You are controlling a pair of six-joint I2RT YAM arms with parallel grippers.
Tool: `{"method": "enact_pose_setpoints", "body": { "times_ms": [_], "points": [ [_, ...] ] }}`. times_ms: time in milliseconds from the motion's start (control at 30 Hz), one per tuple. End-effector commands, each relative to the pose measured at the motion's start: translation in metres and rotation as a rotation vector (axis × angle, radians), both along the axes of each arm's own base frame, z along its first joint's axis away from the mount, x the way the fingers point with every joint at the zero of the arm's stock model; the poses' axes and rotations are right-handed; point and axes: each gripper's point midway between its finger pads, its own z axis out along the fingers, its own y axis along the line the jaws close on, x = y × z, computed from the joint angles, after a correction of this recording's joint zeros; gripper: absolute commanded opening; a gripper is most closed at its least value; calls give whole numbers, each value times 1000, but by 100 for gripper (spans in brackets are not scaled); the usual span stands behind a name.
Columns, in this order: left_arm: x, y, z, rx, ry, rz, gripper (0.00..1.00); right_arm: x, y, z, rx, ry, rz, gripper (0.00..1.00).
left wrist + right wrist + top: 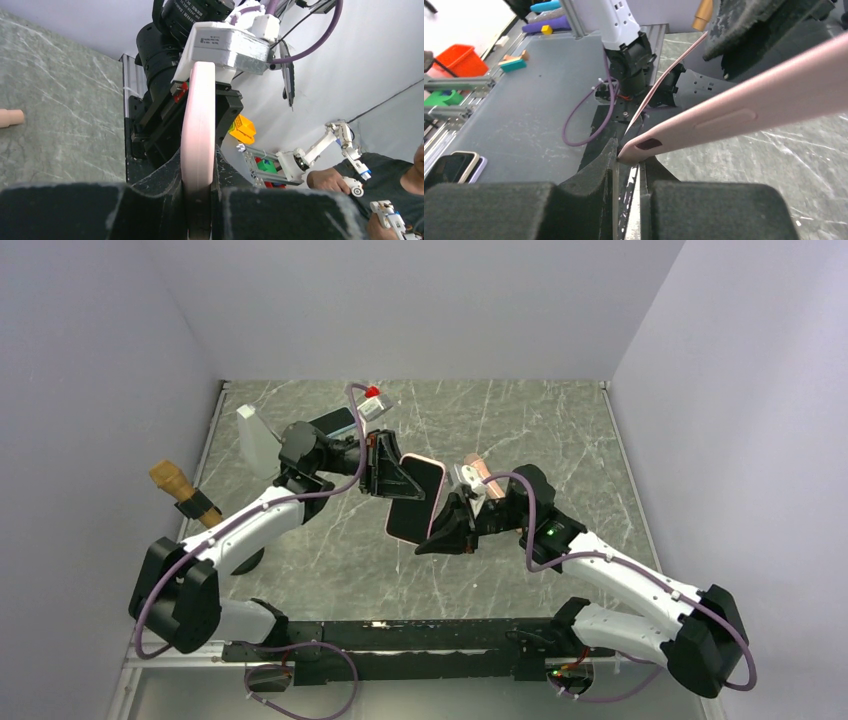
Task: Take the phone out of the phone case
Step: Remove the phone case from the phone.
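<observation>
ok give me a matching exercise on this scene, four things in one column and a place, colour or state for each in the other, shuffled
1 phone case
2 left gripper
3 wooden-handled tool
4 red object

A fixed on the left arm
B pink, held up in the air
C by the table's left edge
D shut on the phone case

Pairs: 1-B, 2-D, 3-C, 4-A

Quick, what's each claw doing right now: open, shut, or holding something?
Left claw: closed on the pink-cased phone.
Right claw: closed on the same phone's lower edge.
</observation>
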Motion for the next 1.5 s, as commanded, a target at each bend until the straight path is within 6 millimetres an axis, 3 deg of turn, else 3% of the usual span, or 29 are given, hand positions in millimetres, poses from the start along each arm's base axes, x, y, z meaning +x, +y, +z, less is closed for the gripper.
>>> {"method": "enact_pose_setpoints", "body": {
  "times_ms": [0, 267, 400, 500, 600, 700, 867, 1067, 1133, 1200, 1267, 1400, 1467],
  "points": [
    [-23, -21, 6, 53, 167, 3, 0, 28, 9, 42, 98, -285, -69, 0],
    [-33, -25, 13, 9, 204, 12, 0, 32, 5, 42, 72, -328, -105, 0],
    [-32, -27, 17, 4, 215, 52, 0, 47, 0, 45, 77, -339, -222, 0],
    [-29, -25, 23, -36, 237, 107, 0, 94, -19, 50, 105, -281, -576, 0],
    [-20, -22, 27, -90, 277, 194, 0, 143, -63, 45, 126, -139, -1041, 0],
    [-12, -16, 36, -167, 289, 271, 0, 149, -86, 37, 150, -34, -1190, 0],
    [8, -2, 44, -299, 284, 446, 0, 130, -70, 23, 133, 130, -1079, 0],
    [13, 11, 57, -486, 402, 449, 0, 130, -82, 2, 78, 262, -1164, 0],
    [14, 16, 62, -549, 417, 449, 0, 121, -65, 2, 72, 276, -1062, 0],
    [14, 18, 67, -578, 406, 450, 0, 96, -34, 6, 65, 309, -842, 0],
    [17, 21, 68, -591, 386, 482, 0, 83, -20, 1, 27, 402, -749, 0],
    [26, 35, 64, -623, 362, 603, 0, 55, -10, -1, 31, 494, -601, 41],
    [29, 44, 63, -662, 378, 643, 0, 39, -11, 12, 137, 487, -508, 52]
  ]
}}
